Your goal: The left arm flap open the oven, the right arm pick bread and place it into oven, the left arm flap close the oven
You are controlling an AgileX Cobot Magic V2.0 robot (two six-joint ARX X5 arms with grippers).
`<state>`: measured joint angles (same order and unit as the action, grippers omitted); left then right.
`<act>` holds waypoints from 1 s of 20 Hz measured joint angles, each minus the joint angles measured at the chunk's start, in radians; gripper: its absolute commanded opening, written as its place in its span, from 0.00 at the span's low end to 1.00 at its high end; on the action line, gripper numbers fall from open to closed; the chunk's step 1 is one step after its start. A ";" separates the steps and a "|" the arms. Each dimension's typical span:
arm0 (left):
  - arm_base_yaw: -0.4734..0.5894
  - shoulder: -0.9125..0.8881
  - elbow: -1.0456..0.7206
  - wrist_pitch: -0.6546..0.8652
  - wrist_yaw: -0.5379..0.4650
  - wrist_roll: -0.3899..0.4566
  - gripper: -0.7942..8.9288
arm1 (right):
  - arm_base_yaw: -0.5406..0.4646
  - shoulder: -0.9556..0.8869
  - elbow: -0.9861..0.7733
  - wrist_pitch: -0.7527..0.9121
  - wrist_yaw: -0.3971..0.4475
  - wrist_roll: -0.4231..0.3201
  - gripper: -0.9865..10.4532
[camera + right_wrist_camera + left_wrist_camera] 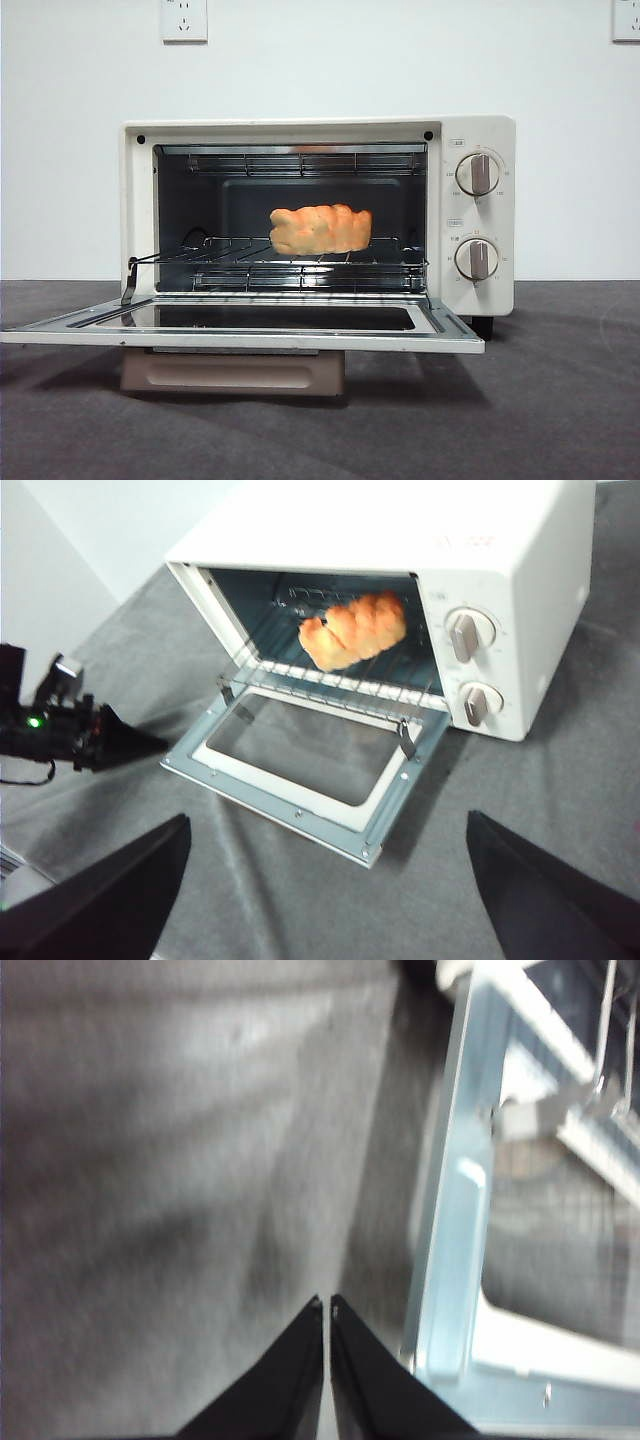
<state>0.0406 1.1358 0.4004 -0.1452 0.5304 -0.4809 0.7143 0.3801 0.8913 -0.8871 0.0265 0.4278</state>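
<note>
The cream-white oven stands with its door flapped down flat, the golden braided bread lying on its wire rack.

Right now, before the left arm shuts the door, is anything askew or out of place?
Nothing stands out. The bread lies on the wire rack inside the oven, clear of the open door. The left gripper, shut, sits beside the door's edge; the right gripper is open, empty.

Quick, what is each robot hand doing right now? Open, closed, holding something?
Left hand: closed, holding nothing, beside the open oven door.
Right hand: open and empty, back from the oven; the bread sits on the rack inside.
</note>
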 measured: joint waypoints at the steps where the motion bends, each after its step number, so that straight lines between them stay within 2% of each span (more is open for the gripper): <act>1: -0.001 0.010 0.000 -0.018 0.024 0.003 0.10 | 0.000 0.000 0.000 0.009 0.000 0.000 0.47; 4: -0.018 0.058 0.000 -0.043 0.113 0.015 0.10 | 0.000 0.000 0.000 0.010 0.000 0.000 0.47; 10: -0.025 0.107 0.000 0.027 0.164 0.000 0.10 | 0.000 0.000 0.000 0.010 0.000 0.007 0.47; 13: -0.024 0.109 0.000 0.076 0.206 -0.055 0.10 | 0.000 0.000 0.000 0.010 0.000 0.019 0.47; 16: -0.023 0.108 0.000 0.156 0.302 -0.127 0.10 | 0.000 0.000 0.000 0.010 -0.002 0.023 0.47; 20: -0.025 0.085 0.011 0.339 0.342 -0.277 0.10 | 0.000 0.000 0.000 0.010 -0.003 0.026 0.47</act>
<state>0.0154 1.2213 0.4114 0.1940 0.8722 -0.7582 0.7143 0.3801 0.8913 -0.8772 0.0231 0.4534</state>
